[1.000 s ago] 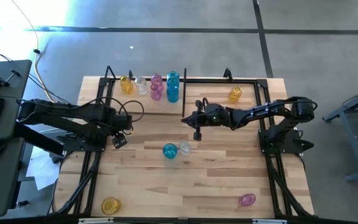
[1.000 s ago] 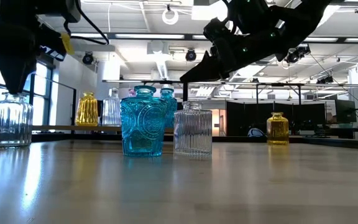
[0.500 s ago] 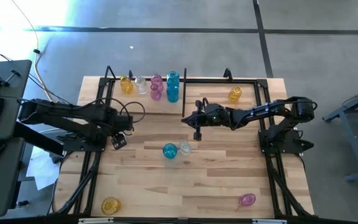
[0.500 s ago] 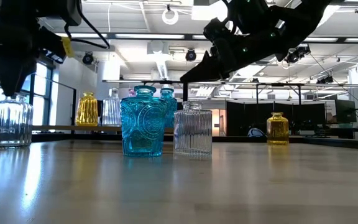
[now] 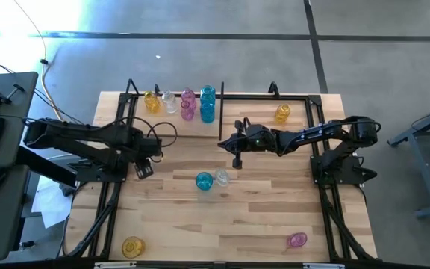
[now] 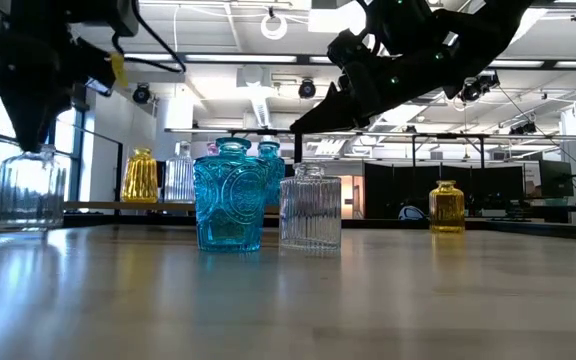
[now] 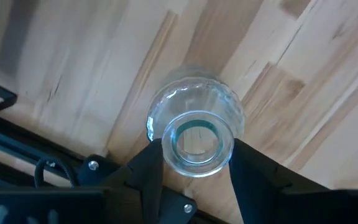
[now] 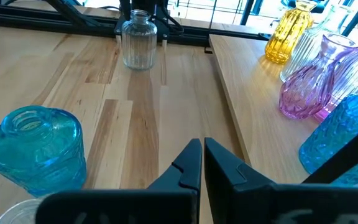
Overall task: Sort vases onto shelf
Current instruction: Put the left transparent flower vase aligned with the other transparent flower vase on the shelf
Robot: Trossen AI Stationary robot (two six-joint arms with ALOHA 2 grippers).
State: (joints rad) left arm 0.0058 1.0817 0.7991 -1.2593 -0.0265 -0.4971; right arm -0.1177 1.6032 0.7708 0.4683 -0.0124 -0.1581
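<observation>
A clear ribbed vase (image 7: 194,124) stands at the table's left, under my left gripper (image 7: 197,155), which points straight down and is shut on it; the low view shows the same vase (image 6: 30,190) below that gripper (image 6: 43,140). My right gripper (image 5: 237,161) hangs shut over the table's middle with nothing in it. Beside it stand a teal vase (image 5: 204,181) and another clear vase (image 5: 221,178). The shelf (image 5: 222,96) at the far edge carries yellow, clear, pink and teal vases (image 5: 188,104), and a yellow vase (image 5: 282,113) stands on the table to its right. My left gripper pinches the clear vase's neck just under the rim (image 7: 166,146) between its two fingers (image 7: 145,168), one on each side. The fingers come from above, pointing down. The vase stays upright; whether its base rests on the table or hangs just above it, I cannot tell.
A yellow vase (image 5: 133,246) lies near the table's near left corner and a pink vase (image 5: 297,240) near the near right corner. Black frame rods run along both sides of the table (image 5: 275,209).
My left gripper's fingers have closed in on the clear vase's neck. The vase has shifted a little toward the table's right and stays upright. My right gripper has kept still.
</observation>
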